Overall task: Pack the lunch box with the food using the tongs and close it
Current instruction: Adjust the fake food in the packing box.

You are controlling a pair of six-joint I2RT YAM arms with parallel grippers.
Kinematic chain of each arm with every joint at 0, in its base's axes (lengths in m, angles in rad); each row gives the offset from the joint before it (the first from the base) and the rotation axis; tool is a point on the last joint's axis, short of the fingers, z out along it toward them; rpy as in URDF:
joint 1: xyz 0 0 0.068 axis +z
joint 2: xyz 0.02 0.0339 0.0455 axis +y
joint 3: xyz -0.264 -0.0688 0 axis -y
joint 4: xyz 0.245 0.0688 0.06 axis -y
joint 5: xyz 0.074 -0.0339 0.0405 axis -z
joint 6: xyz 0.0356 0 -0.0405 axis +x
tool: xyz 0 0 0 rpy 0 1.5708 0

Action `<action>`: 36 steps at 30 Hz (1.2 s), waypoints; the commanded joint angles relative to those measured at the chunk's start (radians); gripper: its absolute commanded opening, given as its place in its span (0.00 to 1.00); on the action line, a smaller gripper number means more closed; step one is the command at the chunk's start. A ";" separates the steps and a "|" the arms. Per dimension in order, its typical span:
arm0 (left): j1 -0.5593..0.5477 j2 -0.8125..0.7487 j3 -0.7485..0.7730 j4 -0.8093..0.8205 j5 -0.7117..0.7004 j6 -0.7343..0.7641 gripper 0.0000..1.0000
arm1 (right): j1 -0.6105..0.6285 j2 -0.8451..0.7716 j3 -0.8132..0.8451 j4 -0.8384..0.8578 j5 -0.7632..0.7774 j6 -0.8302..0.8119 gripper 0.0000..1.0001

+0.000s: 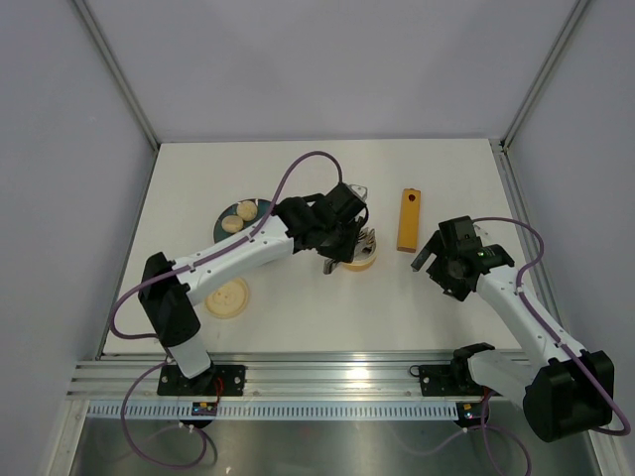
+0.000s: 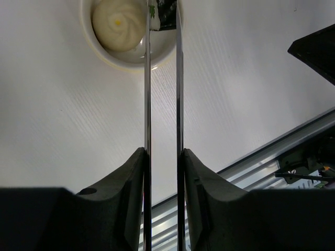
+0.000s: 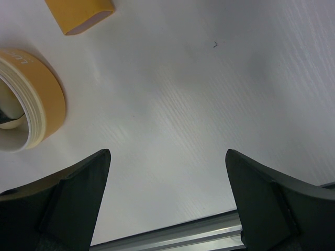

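Top view: the left gripper [image 1: 346, 238] is hovering over the lunch box [image 1: 363, 263] at table centre. Two pieces of food [image 1: 247, 209] are sitting on the dark plate [image 1: 218, 234] at far left, and the lid [image 1: 228, 297] is lying at near left, well apart from the tub, so packing is judged partly done and closing not begun. Left wrist view: the fingers [image 2: 131, 178] are clamping the tongs [image 2: 147, 94], which are squeezed to a narrow gap with their tips at the tub's rim, beside one bun [image 2: 119, 23] lying inside; whether the tips are pinching anything cannot be told. Right wrist view: the right gripper [image 3: 167, 198] is hanging wide open and empty, just right of the tub.
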 commanded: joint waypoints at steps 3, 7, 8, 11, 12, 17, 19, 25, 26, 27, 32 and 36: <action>-0.001 -0.074 0.061 0.036 -0.008 -0.001 0.00 | 0.009 0.002 0.030 -0.003 0.015 -0.001 0.99; -0.001 -0.066 0.049 0.043 0.000 0.000 0.00 | 0.009 0.007 0.030 -0.002 0.015 -0.002 0.99; -0.001 -0.065 0.047 0.044 0.005 0.000 0.00 | 0.009 0.007 0.030 -0.002 0.015 -0.002 0.99; -0.001 -0.060 0.044 0.049 0.006 0.000 0.00 | 0.009 0.007 0.029 -0.002 0.016 -0.004 0.99; -0.001 -0.057 0.046 0.047 0.006 0.002 0.00 | 0.011 0.007 0.027 -0.002 0.015 -0.004 0.99; 0.002 -0.028 0.043 0.037 0.009 0.005 0.00 | 0.009 0.010 0.026 0.001 0.015 -0.004 0.99; 0.002 -0.023 0.035 0.035 0.005 0.003 0.00 | 0.009 0.010 0.024 0.000 0.015 -0.002 0.99; 0.013 -0.016 0.000 0.059 0.003 -0.003 0.00 | 0.009 0.010 0.021 0.003 0.013 -0.002 1.00; 0.016 -0.014 -0.005 0.063 0.008 -0.004 0.00 | 0.009 0.009 0.021 0.003 0.013 -0.002 1.00; 0.016 -0.010 -0.008 0.064 0.011 -0.004 0.00 | 0.009 0.009 0.021 0.003 0.013 -0.001 1.00; 0.025 0.003 -0.023 0.072 0.029 -0.003 0.14 | 0.011 0.007 0.021 0.001 0.013 -0.001 1.00; 0.025 0.006 -0.025 0.073 0.037 0.000 0.26 | 0.011 0.005 0.021 -0.002 0.013 -0.002 1.00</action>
